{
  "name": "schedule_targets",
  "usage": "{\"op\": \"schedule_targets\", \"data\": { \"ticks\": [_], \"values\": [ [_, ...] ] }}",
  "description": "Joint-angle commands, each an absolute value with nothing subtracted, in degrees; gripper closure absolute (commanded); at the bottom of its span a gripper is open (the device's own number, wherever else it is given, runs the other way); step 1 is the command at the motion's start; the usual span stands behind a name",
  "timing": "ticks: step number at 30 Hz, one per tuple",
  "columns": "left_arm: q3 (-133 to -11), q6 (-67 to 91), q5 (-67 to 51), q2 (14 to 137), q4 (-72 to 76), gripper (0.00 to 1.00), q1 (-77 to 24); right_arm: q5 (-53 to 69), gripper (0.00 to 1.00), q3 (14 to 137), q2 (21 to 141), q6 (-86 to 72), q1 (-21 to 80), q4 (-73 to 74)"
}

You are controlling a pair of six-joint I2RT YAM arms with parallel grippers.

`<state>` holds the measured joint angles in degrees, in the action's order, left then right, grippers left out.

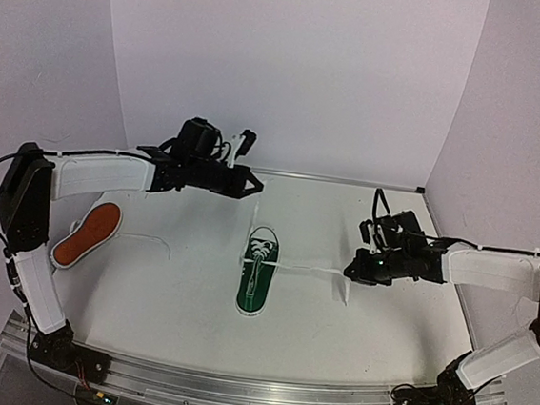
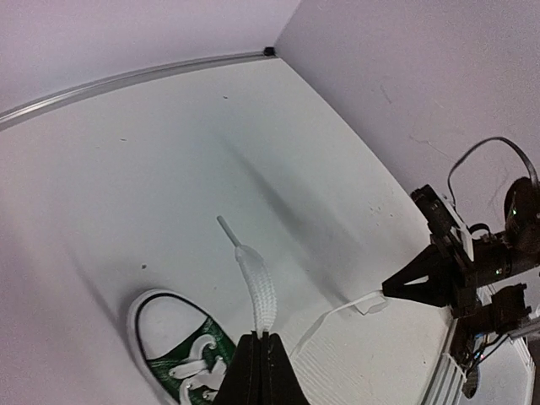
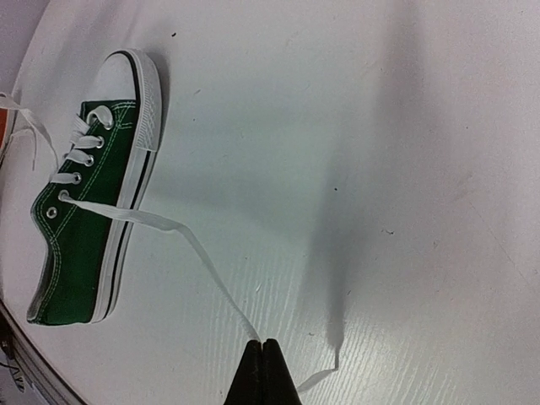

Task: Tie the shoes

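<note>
The dark green shoe lies in the middle of the table, toe pointing to the back wall. Its two white lace ends are pulled apart. My left gripper hovers above and behind the toe, shut on one lace end whose tip sticks out past the fingers. My right gripper is to the right of the shoe, low over the table. It is shut on the other lace, which runs from the second eyelet from the top to the fingertips. The orange-red shoe lies at the left, under my left arm.
White walls close the table in at the back and on both sides, with a metal strip along the back edge. An aluminium rail carrying the arm bases runs along the near edge.
</note>
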<state>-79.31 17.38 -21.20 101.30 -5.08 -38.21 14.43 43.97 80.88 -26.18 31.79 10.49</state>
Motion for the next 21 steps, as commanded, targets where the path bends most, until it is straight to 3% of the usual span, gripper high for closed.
{"op": "schedule_targets", "data": {
  "ticks": [1, 13, 21],
  "values": [
    [-88.0, 13.0, -26.5, 107.5, -2.8, 1.00, -44.4, 15.4, 1.00, 42.4, 79.4, -28.2, 31.5, 7.7],
    [-94.9, 11.3, -29.6, 117.4, -5.0, 1.00, -50.6, 13.7, 1.00, 41.5, 78.1, -28.5, 31.5, 7.7],
    [-89.1, 6.3, -31.4, 114.7, -6.2, 1.00, -53.6, 13.8, 1.00, 40.7, 80.1, -28.4, 31.4, 6.2]
  ]
}}
